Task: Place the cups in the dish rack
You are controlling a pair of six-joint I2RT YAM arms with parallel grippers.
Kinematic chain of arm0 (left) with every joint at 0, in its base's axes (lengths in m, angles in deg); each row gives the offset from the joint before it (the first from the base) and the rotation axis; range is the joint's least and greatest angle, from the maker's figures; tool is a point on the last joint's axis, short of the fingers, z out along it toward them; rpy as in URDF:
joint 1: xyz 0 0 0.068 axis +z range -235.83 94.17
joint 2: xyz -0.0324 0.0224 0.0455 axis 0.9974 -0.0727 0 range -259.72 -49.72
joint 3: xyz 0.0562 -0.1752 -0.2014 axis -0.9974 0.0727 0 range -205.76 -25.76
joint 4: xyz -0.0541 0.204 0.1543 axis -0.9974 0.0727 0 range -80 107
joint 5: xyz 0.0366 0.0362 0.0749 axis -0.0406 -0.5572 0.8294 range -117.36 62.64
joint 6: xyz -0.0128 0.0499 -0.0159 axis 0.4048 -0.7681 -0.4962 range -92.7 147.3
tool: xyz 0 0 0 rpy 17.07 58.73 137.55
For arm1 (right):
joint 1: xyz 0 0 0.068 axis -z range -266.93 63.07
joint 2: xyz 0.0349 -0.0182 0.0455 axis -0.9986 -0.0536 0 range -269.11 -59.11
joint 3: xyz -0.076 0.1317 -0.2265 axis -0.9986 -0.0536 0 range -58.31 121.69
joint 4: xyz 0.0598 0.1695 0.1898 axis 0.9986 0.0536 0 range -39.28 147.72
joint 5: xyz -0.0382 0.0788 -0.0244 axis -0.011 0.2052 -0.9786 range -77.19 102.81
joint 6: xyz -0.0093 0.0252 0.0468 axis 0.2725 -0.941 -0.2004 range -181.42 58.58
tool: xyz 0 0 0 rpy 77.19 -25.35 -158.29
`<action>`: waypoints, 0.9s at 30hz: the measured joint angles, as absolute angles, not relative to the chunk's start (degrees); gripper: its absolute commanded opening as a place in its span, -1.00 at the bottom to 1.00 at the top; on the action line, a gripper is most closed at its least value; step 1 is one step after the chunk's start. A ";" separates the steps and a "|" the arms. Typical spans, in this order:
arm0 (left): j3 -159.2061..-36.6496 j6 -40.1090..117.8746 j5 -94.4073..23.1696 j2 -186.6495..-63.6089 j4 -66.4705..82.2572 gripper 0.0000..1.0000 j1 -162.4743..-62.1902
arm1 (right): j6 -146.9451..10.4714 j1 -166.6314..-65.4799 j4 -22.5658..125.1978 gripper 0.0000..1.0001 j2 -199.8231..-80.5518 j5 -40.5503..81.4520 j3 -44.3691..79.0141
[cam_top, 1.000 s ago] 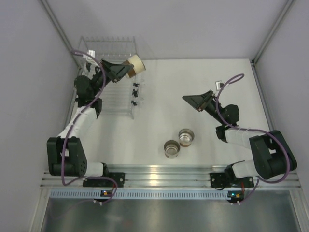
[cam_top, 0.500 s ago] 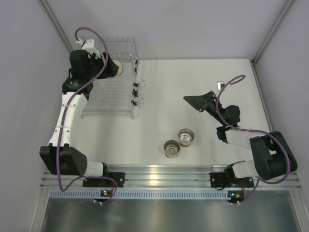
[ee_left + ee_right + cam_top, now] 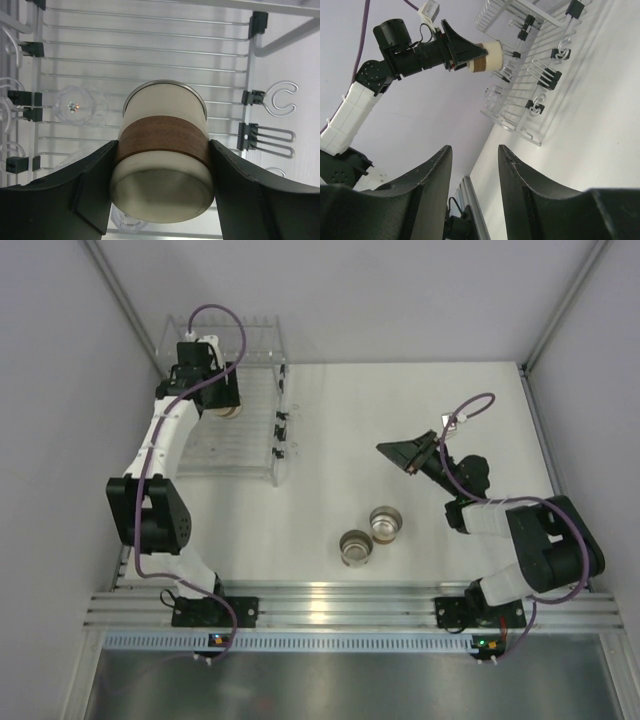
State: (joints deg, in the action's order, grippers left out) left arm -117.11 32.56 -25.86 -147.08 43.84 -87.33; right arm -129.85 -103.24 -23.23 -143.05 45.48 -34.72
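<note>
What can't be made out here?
Top external: left claw, hidden beneath its own wrist over the dish rack.
Left wrist: whether the cream cup touches the rack below; its body blocks that.
All views: number of clear cups racked, too faint.
Right wrist: table cups, outside frame.

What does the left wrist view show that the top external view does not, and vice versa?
Left wrist only: the brown band of the cream cup in the left gripper, and a clear cup in the dish rack below. Top external only: two other cups on the table and the open right gripper. Both: the dish rack with the left gripper over it.
</note>
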 measured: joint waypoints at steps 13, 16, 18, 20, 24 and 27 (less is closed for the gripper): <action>-121.28 30.24 -21.18 -157.25 46.82 -1.00 -87.26 | -127.33 -103.24 -22.99 -0.15 -140.05 45.87 -35.13; -121.35 30.16 -20.61 -157.25 47.43 -1.00 -87.24 | -125.41 -103.24 -23.08 -0.15 -137.56 45.80 -35.13; -121.35 30.13 -20.51 -157.25 48.00 -1.00 -87.16 | -124.42 -103.24 -23.28 -0.15 -136.34 45.80 -35.13; -121.57 30.16 -20.57 -157.27 48.98 -1.00 -87.00 | -123.59 -103.24 -23.36 -0.15 -135.70 45.76 -35.13; -122.38 30.18 -21.58 -157.27 50.79 -1.00 -86.70 | -122.63 -103.24 -23.32 -0.15 -135.60 45.61 -35.18; -122.64 30.20 -22.01 -157.27 51.45 -1.00 -86.61 | -122.28 -103.24 -23.32 -0.15 -135.49 45.45 -35.35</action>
